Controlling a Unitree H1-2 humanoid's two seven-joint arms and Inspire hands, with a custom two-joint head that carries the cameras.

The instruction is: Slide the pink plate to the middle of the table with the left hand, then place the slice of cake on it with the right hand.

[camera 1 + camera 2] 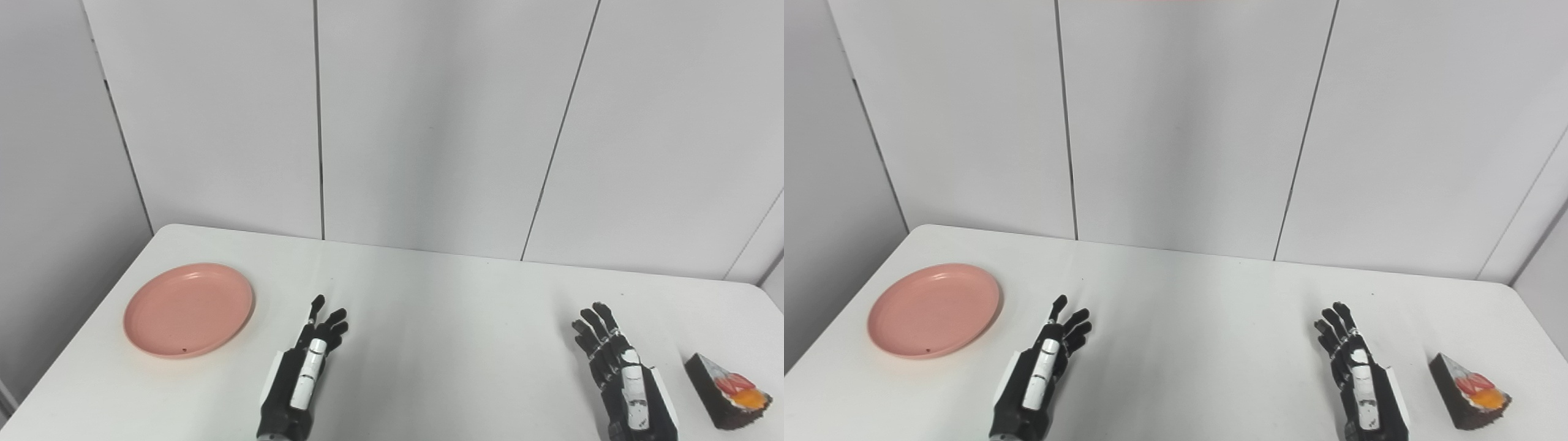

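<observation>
A round pink plate (188, 309) lies flat on the white table (441, 318) at the left, with nothing on it. My left hand (309, 361) hovers low over the table to the right of the plate, a gap apart from it, open and holding nothing. At the far right sits a dark wedge of cake (727, 390) topped with white cream and red and orange fruit. My right hand (615, 367) is open just left of the cake, not touching it.
Grey wall panels (429, 122) rise right behind the table's far edge. The table's left edge runs close to the plate, and its right edge lies just beyond the cake.
</observation>
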